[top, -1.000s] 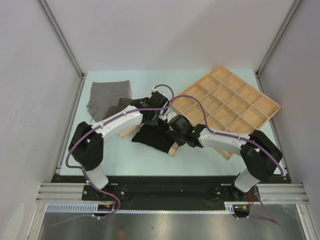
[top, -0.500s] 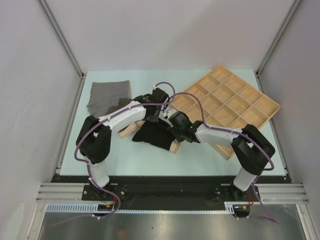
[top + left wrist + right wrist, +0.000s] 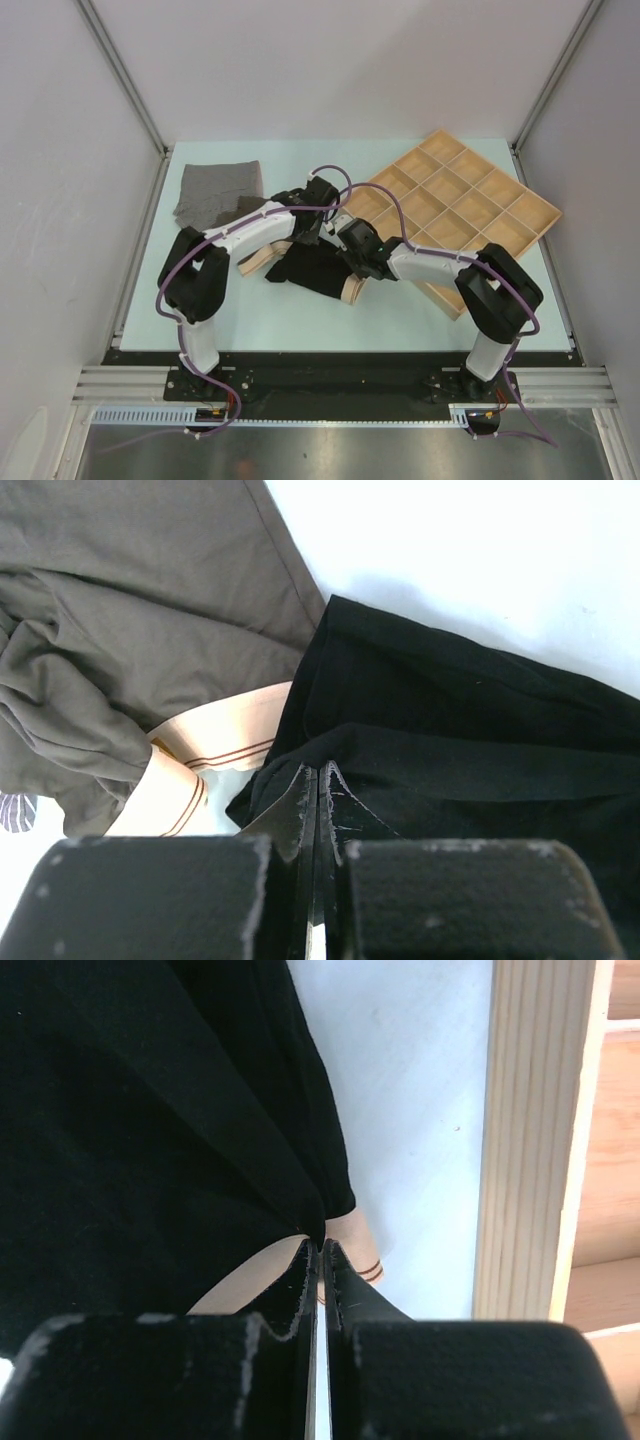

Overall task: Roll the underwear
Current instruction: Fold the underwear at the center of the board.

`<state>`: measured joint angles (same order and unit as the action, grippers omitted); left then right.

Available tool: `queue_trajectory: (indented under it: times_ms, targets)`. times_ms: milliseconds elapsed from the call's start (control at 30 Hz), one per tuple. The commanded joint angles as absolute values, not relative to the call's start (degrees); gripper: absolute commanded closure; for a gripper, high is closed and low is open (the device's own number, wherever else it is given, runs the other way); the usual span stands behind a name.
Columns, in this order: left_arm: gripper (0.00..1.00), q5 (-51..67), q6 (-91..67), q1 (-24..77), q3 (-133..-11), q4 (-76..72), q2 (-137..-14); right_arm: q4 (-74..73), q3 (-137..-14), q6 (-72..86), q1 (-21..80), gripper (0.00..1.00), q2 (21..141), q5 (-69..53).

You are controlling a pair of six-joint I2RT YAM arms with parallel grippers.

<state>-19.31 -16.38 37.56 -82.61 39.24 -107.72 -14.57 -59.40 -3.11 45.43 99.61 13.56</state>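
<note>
**Two Arms Pinch Black Briefs, No Roll Yet in Sight**

Both arms meet at the middle of the table (image 3: 300, 320), each holding an edge of the black briefs (image 3: 310, 272). The left gripper (image 3: 317, 770) has its jaws pressed together on a fold along the garment's far edge. The right gripper (image 3: 318, 1245) is likewise clamped tight on a corner of the same cloth, just beside the outer wall of the wooden tray (image 3: 530, 1130). The black briefs lie loosely creased, partly doubled over, with a pale waistband showing beneath. They are not wound into a tight roll.

Touching them on one side are the brown briefs (image 3: 130, 630), bunched in soft folds. The grey briefs (image 3: 215, 195) lie spread flat at the far left of the table, well apart from both grippers.

On this evidence the job is at an early stage. None of the three garments looks rolled, and the pair of pinches suggests the black one is being straightened or folded for its first turn. That leaves all three to be rolled, the brown one very likely needing to be smoothed out first.
</note>
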Motion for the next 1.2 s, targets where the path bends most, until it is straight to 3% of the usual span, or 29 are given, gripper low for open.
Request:
queue_trajectory:
  times_ms: [0, 300, 467, 533, 667, 1167]
  targets:
    - [1.00, -19.34, -15.38, 37.18, -84.38, 37.97, -108.46, -11.95, -61.70, -5.71, 45.00, 1.00, 100.10, 15.64]
    - [1.00, -19.34, -15.56, 37.00, -83.41, 37.53, -108.37, -11.07, -62.31, -7.29, 44.21, 0.97, 100.90, 16.43]
    - [1.00, -19.34, -15.64, 36.83, -82.79, 37.09, -108.19, -10.90, -62.31, -8.08, 43.33, 0.85, 100.72, 15.12]
    - [1.00, -19.34, -15.56, 36.74, -82.79, 37.18, -108.37, -10.81, -62.23, -8.26, 42.72, 0.75, 100.55, 13.98]
    - [1.00, -19.42, -15.38, 36.74, -82.79, 37.09, -108.28, -10.28, -61.61, -8.96, 41.93, 0.67, 100.02, 11.61]
    - [1.00, -19.34, -15.03, 36.56, -83.41, 36.65, -108.46, -13.62, -61.87, -8.70, 36.30, 0.64, 101.78, 1.41]
